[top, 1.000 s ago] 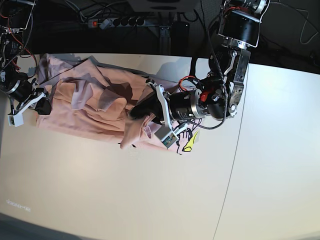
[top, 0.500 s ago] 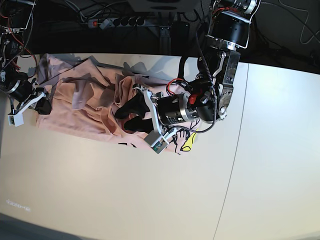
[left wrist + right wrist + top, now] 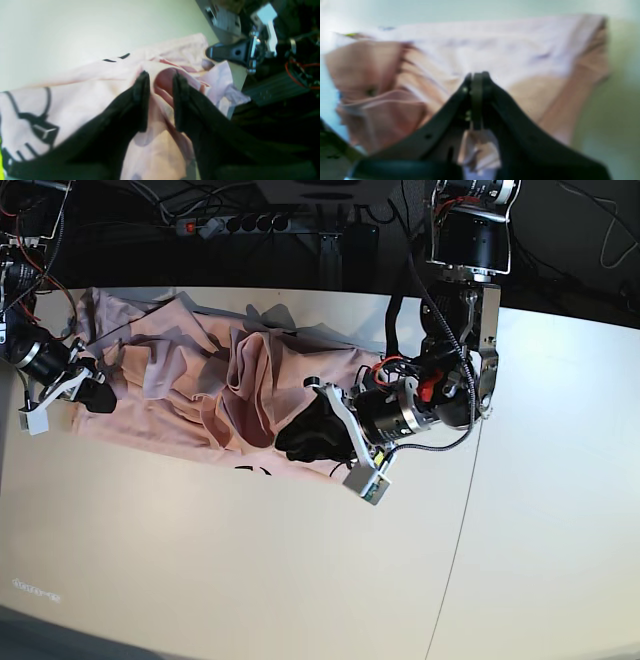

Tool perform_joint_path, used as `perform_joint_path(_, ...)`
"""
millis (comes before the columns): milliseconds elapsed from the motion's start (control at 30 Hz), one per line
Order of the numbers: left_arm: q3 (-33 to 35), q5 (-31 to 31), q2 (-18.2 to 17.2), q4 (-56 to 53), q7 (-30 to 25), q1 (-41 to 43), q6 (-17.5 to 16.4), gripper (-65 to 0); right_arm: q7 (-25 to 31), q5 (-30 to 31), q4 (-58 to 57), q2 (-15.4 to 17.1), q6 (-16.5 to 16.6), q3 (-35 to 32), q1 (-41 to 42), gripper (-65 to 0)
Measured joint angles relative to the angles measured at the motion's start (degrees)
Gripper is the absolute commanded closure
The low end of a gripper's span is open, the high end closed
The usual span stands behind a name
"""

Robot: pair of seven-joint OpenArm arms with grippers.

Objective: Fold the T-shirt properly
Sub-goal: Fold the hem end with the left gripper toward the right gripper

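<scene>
Soft, limp T-shirt (image 3: 190,400) lies crumpled upper left on tabletop (image 3: 250,570), best pinched at hems; left gripper (image 3: 160,100) jaws parted over a fold, right gripper (image 3: 476,100) jaws clenched empty above fabric.

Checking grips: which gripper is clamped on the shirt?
Neither gripper: the right jaws are shut tight, but empty. The left gripper has a gap between its jaws.

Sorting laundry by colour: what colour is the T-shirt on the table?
Pale pink T-shirt with black print, clearest in the base view.
</scene>
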Motion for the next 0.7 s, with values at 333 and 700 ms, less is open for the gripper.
perform_joint_path(333,0.1,7.1,-1.6,-1.7,-6.1,2.1,0.0,0.0,-0.7,1.0,5.9,-2.9,0.0,-0.3,0.0,0.0)
perform_joint_path(700,7.9,11.0,-0.9,-9.3,-11.6,1.9,0.0,0.0,-0.7,0.5,8.7,-5.1,0.0,-1.8,0.0,0.0)
